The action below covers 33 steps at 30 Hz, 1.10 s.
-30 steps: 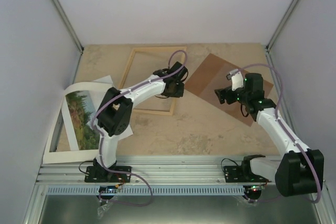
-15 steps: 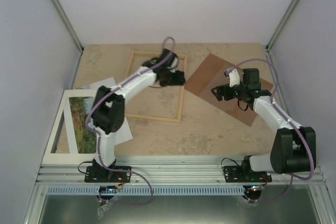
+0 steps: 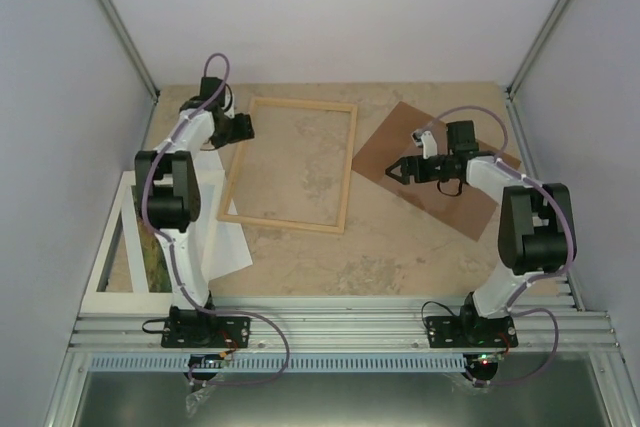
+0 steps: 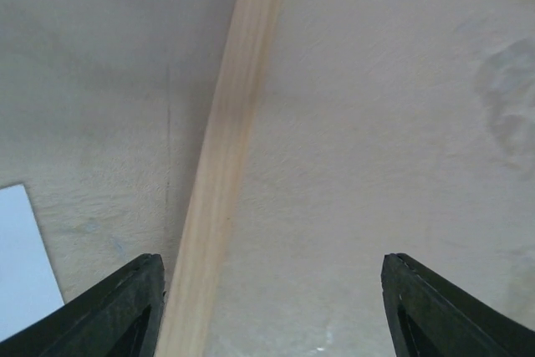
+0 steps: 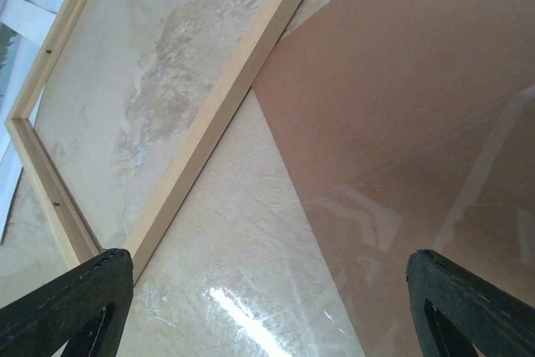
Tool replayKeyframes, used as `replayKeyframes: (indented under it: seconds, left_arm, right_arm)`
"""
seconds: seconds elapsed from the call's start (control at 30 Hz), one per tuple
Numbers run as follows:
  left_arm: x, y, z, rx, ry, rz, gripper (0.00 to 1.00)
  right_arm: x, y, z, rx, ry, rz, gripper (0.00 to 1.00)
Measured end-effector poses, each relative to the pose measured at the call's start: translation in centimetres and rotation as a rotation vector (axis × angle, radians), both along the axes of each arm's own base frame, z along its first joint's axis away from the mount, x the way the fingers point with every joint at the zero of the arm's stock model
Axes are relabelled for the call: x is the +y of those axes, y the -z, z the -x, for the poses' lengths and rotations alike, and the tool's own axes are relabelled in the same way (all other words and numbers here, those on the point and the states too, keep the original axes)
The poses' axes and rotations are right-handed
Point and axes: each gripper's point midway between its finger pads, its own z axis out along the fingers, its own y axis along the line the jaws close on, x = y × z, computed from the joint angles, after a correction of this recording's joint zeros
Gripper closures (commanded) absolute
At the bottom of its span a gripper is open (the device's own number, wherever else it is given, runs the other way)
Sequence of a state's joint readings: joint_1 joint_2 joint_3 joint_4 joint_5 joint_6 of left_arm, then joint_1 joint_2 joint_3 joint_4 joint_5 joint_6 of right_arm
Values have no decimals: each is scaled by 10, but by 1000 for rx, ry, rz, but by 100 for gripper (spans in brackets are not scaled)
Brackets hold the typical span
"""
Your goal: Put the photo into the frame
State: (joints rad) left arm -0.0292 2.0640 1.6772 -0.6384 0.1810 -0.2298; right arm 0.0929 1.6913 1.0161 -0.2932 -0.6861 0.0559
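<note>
The frame (image 3: pixel 350 167) of pale wood is laid flat on the beige mottled surface (image 3: pixel 400 257), towards the far middle, and the stone pattern is seen through its opening. The photo (image 3: pixel 128 299) is found at the near left corner of the surface, print side up, with a strip of green visible inside the wide white border. Much of it is covered by the left arm (image 3: pixel 165 197). A plain white sheet (image 3: pixel 228 247) is seen just beside the photo, near the frame's near left corner.

The left end effector (image 3: pixel 245 128) is held at the frame's far left corner. In the left wrist view its fingers are spread wide (image 4: pixel 272 258) with nothing pinched. The frame's left rail (image 4: pixel 221 181) runs away from the camera just inside the left finger (image 4: pixel 134 298). Whether the rail is touched cannot be told.

A brown backing board (image 3: pixel 470 212) is laid flat and turned at an angle, to the right of the frame. Its left corner lies just beside the frame's right rail. The right end effector (image 3: pixel 400 162) is held over that corner. In the right wrist view it is spread wide (image 5: pixel 267 255) and nothing is gripped. The board (image 5: pixel 401 81) and the frame's rail (image 5: pixel 226 114) are seen below it.
</note>
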Motion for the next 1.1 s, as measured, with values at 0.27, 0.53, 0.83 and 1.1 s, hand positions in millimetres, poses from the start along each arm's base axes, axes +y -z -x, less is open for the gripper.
replayKeyframes:
  seconds: [0.27, 0.53, 0.83, 1.1]
  left_arm:
    - [4, 57, 10, 131, 35, -32, 27]
    - [8, 73, 25, 175, 13, -43, 30]
    - [-1, 74, 68, 221, 32, 0, 41]
    - [-15, 75, 106, 283, 87, 13, 44]
  right_arm:
    - [4, 11, -2, 53, -38, -3, 12]
    - [-16, 40, 2, 101, -37, 83, 17]
    - [-36, 32, -28, 53, 22, 167, 21]
    - [-18, -15, -80, -108, 93, 231, 25]
